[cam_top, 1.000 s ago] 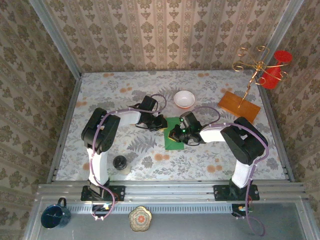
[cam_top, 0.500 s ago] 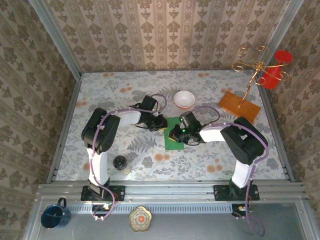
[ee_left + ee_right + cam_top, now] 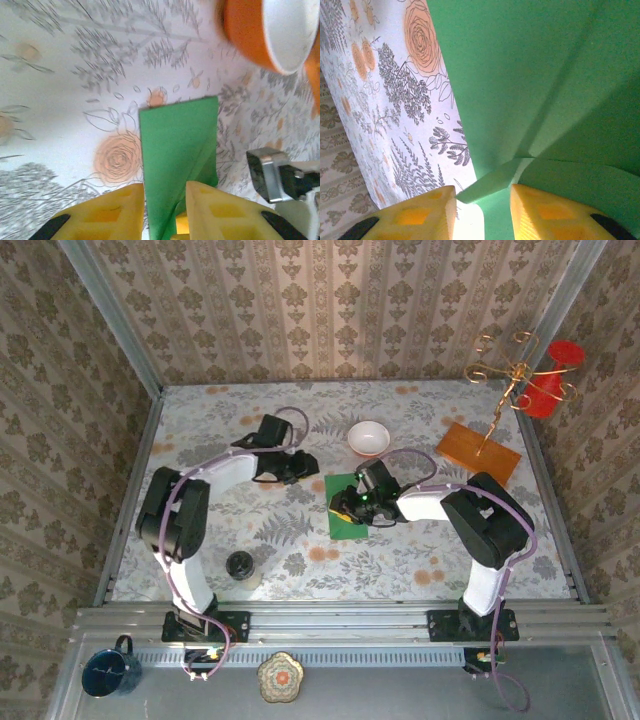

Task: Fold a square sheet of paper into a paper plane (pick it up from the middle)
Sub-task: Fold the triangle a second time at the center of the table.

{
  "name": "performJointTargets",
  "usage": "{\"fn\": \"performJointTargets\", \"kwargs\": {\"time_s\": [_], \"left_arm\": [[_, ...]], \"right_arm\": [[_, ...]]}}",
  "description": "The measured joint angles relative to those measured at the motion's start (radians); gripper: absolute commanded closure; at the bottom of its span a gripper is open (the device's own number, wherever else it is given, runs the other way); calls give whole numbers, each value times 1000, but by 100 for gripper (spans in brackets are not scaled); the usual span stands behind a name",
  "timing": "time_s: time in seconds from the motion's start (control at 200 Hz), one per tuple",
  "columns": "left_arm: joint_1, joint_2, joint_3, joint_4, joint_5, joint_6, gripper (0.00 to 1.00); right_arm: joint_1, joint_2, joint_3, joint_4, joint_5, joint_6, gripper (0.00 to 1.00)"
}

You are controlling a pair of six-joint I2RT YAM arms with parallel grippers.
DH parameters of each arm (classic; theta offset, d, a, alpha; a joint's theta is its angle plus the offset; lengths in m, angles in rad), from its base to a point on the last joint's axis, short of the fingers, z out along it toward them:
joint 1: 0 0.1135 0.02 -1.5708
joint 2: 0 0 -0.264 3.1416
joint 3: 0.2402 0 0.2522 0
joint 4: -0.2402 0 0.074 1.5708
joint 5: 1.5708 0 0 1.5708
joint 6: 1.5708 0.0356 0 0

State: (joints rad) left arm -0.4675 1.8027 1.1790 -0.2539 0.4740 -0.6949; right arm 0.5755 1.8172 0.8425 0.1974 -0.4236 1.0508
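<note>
The half-folded green paper sheet (image 3: pixel 342 524) lies flat mid-table, near the white bowl (image 3: pixel 369 438). My guess is a crease just got pressed and both arms are letting go. The right gripper (image 3: pixel 482 210) sits low over the folds, fingers spread, with a flap corner between them. The left gripper (image 3: pixel 165 210) is spread too. A second back the left one was at the sheet's left edge and has since swung clear. The right jaws were pressed together then.

My left arm (image 3: pixel 215 472) and right arm (image 3: pixel 478 520) bend inward; my left fingers (image 3: pixel 116 211) and right fingers (image 3: pixel 417 216) stand slightly parted.
</note>
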Motion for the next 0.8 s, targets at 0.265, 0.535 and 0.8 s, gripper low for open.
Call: {"fn": "performJointTargets", "kwargs": {"time_s": [0.265, 0.535, 0.8], "left_arm": [[61, -52, -85, -3, -7, 0, 68], [-8, -85, -121, -3, -1, -8, 79], [-127, -81, -122, 2, 10, -24, 89]], "right_arm": [[2, 0, 6, -7, -1, 0, 60], [2, 4, 2, -23, 9, -5, 79], [2, 17, 2, -30, 16, -7, 92]]}}
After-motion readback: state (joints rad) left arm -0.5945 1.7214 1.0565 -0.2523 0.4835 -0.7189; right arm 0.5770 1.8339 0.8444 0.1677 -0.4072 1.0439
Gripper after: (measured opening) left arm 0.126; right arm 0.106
